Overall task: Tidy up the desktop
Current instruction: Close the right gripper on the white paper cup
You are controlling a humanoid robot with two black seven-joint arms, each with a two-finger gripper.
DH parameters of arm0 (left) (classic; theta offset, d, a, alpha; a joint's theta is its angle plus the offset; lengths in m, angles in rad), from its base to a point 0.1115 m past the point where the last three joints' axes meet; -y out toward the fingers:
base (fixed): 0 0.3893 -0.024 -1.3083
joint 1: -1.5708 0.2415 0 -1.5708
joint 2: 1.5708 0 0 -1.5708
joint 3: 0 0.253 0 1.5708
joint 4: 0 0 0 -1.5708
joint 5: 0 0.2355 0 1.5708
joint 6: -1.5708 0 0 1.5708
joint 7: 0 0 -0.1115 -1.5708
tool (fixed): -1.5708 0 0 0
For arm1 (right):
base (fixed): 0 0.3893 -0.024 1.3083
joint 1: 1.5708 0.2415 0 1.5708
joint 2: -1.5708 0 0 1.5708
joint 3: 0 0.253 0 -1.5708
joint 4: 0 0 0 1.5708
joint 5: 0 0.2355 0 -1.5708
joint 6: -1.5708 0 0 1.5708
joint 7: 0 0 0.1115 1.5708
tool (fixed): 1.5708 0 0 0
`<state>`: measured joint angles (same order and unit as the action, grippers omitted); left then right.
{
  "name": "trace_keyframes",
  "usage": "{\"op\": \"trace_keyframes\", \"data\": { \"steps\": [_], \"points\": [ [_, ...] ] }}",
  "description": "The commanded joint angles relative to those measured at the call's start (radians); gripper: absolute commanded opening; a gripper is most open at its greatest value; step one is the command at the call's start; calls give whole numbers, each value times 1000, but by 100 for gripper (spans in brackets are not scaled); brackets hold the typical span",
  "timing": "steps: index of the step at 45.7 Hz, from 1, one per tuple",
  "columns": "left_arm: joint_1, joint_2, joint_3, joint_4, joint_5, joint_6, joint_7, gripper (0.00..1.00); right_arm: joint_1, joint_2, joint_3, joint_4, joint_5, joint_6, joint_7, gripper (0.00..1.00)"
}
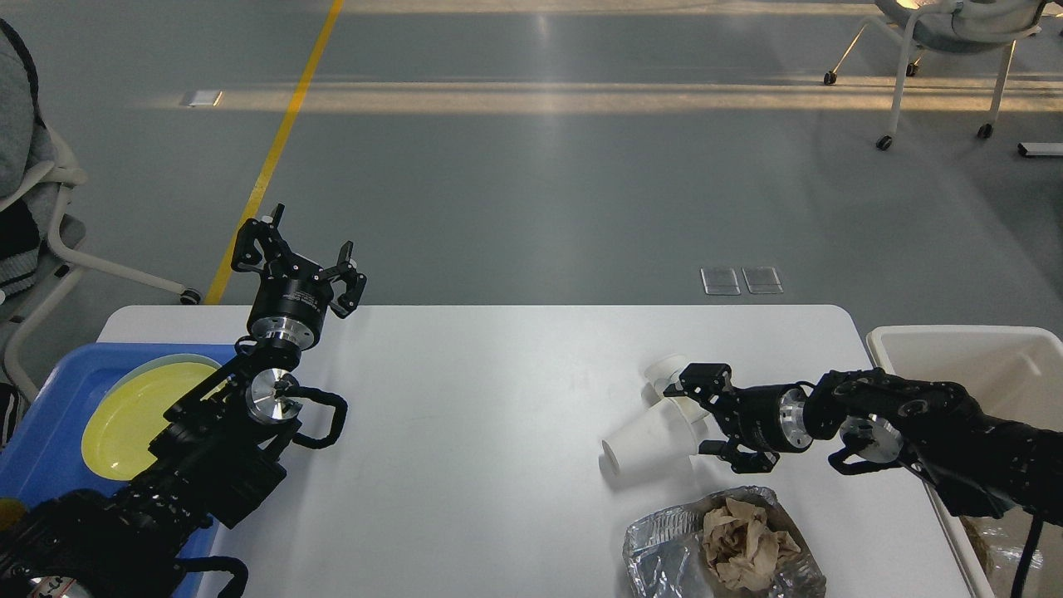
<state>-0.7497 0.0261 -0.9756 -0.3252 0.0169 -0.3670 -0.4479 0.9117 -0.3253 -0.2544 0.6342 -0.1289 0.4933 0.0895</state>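
Observation:
The white desktop (498, 399) holds a white paper cup (644, 433) lying on its side, mouth away from me and to the right. A smaller white cup (667, 368) lies just behind it, touching. My right gripper (707, 413) reaches in from the right, open, with one finger behind and one in front of the lying cup's mouth end. Whether the fingers touch the cup is not clear. A crumpled foil tray (664, 544) with wadded brown paper (743, 540) sits at the front edge. Over the far left corner my left gripper (299, 259) stands raised and open, holding nothing.
A blue tray (50, 365) carrying a yellow plate (137, 411) lies at the left end of the table. A cream-white bin (963, 336) stands off the right edge. Wheeled chairs stand on the floor at far left and far right.

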Motion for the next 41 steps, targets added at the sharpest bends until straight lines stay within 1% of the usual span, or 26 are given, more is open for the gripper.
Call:
{"op": "trace_keyframes", "data": {
  "steps": [1, 8, 15, 22, 33, 35, 39, 41],
  "points": [
    [1, 0, 0, 0, 0, -1, 0, 100, -2, -1, 0, 19, 0, 17, 4, 100],
    [0, 0, 0, 0, 0, -1, 0, 100, -14, -1, 0, 47, 0, 50, 10, 100],
    [0, 0, 0, 0, 0, -1, 0, 100, -40, -1, 1, 78, 0, 51, 10, 95],
    [0, 0, 0, 0, 0, 0, 0, 100, -53, -1, 3, 81, 0, 50, 12, 76],
    [0, 0, 0, 0, 0, 0, 0, 100, -53, -1, 4, 81, 2, 51, 12, 37],
    [0, 0, 0, 0, 0, 0, 0, 100, -50, -1, 4, 81, 2, 51, 12, 31],
    [0, 0, 0, 0, 0, -1, 0, 100, -45, -1, 4, 81, 3, 62, 12, 22],
    [0, 0, 0, 0, 0, 0, 0, 100, -42, -3, 4, 81, 3, 73, 12, 15]
  ]
}}
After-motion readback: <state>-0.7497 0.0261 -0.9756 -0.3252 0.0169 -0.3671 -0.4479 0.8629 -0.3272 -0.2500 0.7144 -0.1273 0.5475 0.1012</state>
